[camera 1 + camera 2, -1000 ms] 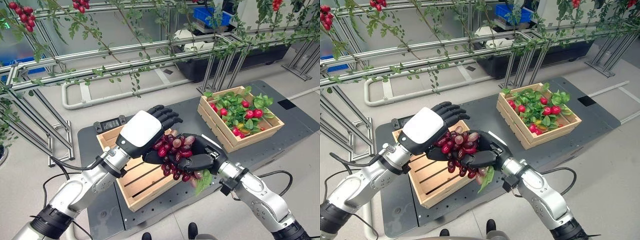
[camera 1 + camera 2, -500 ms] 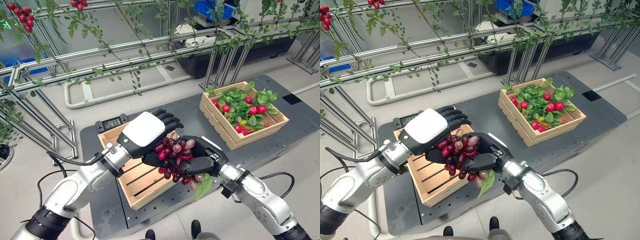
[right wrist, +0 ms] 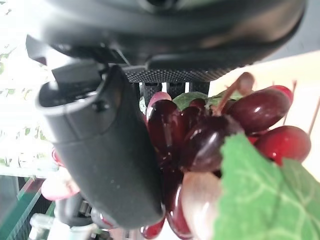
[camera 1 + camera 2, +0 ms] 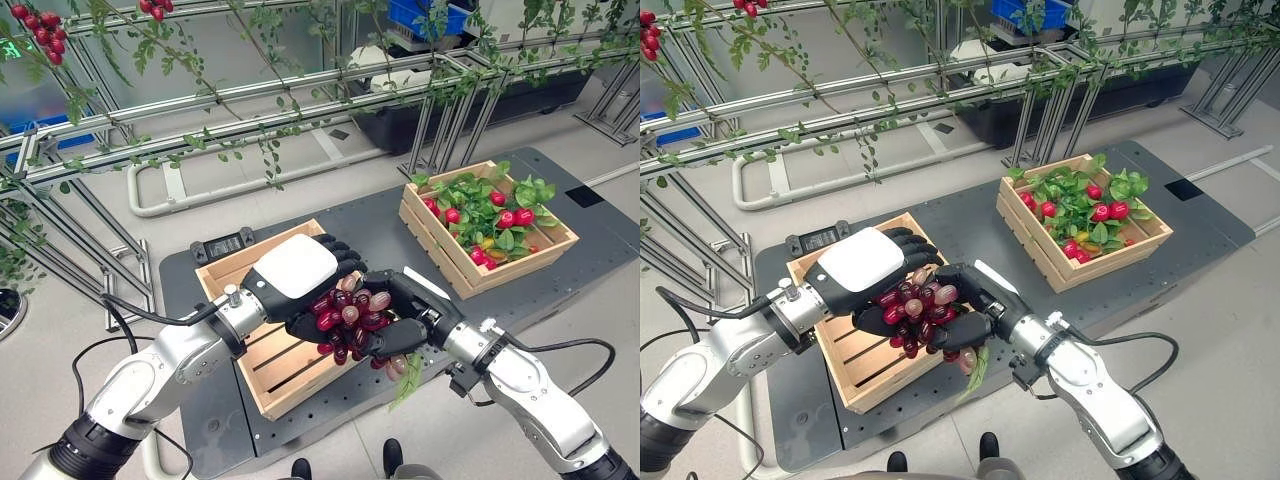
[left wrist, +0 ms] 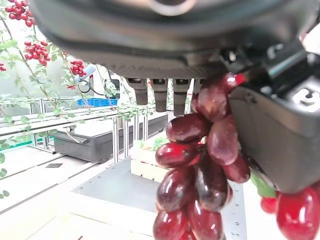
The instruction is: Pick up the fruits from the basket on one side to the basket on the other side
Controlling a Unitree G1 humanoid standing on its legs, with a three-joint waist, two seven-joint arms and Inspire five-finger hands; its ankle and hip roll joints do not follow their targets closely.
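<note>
Our right hand is curling around the grapes, our left hand (image 4: 296,268) open beside them, over the near crate (image 4: 283,378), whose slats are showing bare, and we are judging the bunch light, soft and best cradled from beneath, while the far crate (image 4: 446,268) is holding leafy red fruit (image 4: 487,220).

A pale grey smooth floor (image 4: 120,255) surrounds a dark grey flat platform (image 4: 360,225). Behind it runs a silver metal rail frame (image 4: 250,110) draped with green leafy vines bearing red berry clusters (image 4: 45,35).
</note>
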